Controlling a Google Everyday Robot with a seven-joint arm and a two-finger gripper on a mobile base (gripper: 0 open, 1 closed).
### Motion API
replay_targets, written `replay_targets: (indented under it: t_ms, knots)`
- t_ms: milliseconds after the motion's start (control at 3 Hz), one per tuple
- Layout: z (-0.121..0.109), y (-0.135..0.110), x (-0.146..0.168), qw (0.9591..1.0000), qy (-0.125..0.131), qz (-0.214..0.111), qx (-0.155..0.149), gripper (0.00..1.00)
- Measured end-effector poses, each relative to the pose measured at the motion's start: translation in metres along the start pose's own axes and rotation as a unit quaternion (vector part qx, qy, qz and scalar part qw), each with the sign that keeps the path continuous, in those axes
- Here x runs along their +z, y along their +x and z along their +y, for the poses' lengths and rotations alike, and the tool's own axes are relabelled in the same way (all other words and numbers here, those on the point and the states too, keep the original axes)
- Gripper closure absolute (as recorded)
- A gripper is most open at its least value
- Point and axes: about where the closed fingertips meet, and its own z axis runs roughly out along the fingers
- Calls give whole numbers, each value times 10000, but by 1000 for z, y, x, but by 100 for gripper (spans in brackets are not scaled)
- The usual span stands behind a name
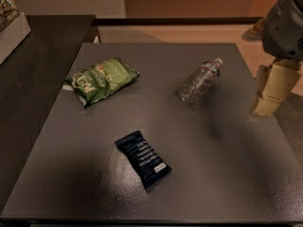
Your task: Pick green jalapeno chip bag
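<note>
The square grey table shows all four edges. Its left edge runs just beside a darker counter, and its far and right edges border pale floor. Three things lie on it, one of each kind, well apart, with wide bare tabletop between them and along the near and right edges.

One green jalapeno chip bag lies flat in the table's far-left part, near the left edge, with its long side slanted. One clear plastic water bottle lies on its side in the far-right part, cap towards the far edge. One dark navy bar wrapper lies flat near the middle of the near half.

The gripper hangs at the table's right edge, under the grey arm, touching nothing. Whether it is open or closed cannot be told. The chip bag lies across the table from it, beyond the bottle.
</note>
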Motion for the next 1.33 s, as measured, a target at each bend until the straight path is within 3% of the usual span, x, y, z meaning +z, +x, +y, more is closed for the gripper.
replay_targets:
  t_ms: [333, 667, 1000, 1333]
  knots:
    - [-9, -35, 14, 9985, -16, -230, -489, 0]
    - [-21, -73, 37, 9938, -61, -395, -1042, 0]
    - [-33, -116, 60, 9863, -115, -512, -1564, 0]
    - [-40, -160, 86, 9763, -205, -630, -2062, 0]
